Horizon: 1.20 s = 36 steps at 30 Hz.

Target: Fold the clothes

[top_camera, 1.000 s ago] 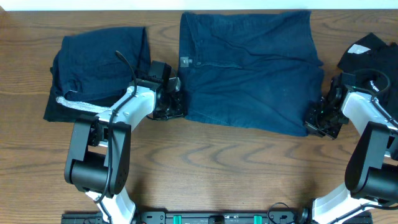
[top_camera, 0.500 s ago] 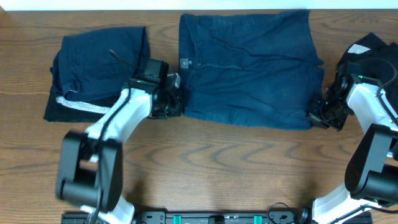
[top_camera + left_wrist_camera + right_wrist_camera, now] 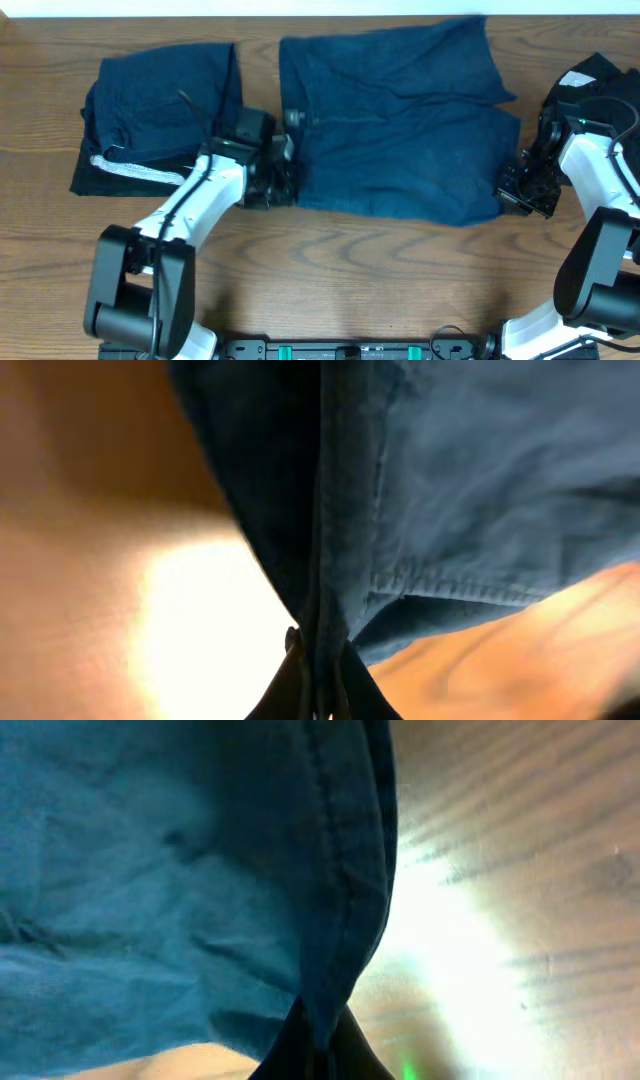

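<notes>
Navy-blue shorts, soft and seamed, are pinched in left gripper and right gripper.

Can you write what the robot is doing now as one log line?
phase: lift | left gripper: shut on shorts, left edge | right gripper: shut on shorts, right edge | shorts: spread on table

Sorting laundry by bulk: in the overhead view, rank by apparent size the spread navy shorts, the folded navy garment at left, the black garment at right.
1. spread navy shorts
2. folded navy garment
3. black garment, though the frame edge and right arm hide part of it.
</notes>
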Tool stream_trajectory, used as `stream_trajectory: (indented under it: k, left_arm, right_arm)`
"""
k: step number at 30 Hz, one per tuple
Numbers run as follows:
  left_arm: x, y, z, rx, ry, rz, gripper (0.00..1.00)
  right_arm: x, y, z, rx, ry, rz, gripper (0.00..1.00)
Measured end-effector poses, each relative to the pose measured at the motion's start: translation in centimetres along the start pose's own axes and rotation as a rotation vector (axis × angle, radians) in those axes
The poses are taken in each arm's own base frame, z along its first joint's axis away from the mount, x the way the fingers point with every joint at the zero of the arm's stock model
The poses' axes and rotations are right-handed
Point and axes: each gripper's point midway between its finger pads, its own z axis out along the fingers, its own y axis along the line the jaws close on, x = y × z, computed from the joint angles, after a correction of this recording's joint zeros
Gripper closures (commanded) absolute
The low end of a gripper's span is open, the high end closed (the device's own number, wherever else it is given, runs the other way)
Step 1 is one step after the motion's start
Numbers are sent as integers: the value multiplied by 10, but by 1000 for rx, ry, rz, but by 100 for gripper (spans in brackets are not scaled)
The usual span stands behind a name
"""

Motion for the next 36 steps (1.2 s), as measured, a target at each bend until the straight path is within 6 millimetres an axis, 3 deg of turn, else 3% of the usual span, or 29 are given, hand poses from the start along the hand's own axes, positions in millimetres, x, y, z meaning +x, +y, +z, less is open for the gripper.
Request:
stream_trajectory:
  k: [5,6,7,8,9,11,14,17,19,21,24,27,30,36]
  left_arm:
    - [16,7,3,-56,51,-5,92]
    - [17,9,3,-66,54,-7,71]
    - [17,10,2,-73,55,-3,56]
    - [17,11,2,-80,56,-9,50]
    - [18,12,2,-85,58,-9,47]
    - [20,14,2,-94,64,-11,39]
    - [26,16,-1,-110,92,-30,35]
    - [22,10,-13,-112,85,-31,35]
    - [4,-3,-30,-90,18,0,36]
    - [-18,-19,-50,-57,-79,48,51]
    - [-60,-48,-87,2,-286,174,52]
    - [-84,-62,-100,30,-397,242,53]
    - [-105,-65,-95,40,-452,280,53]
    - [-147,-50,-52,74,-475,293,52]
  right_arm:
    - [8,-1,0,17,29,-5,99]
    - [9,-1,0,20,31,-9,79]
    - [9,-1,0,24,31,-4,61]
    - [8,-1,0,24,28,-6,44]
    - [8,-2,0,26,26,-7,34]
    - [8,-2,0,30,24,-10,28]
    - [9,-2,-3,28,34,-17,27]
    - [-3,9,-19,-12,-5,-41,24]
    - [-19,20,-38,-55,-65,-69,21]
    - [-35,31,-58,-96,-130,-104,21]
    - [-62,47,-86,-152,-258,-163,20]
    - [-84,58,-100,-182,-364,-212,22]
    - [-109,69,-115,-207,-491,-273,28]
    - [-154,93,-152,-260,-747,-385,28]
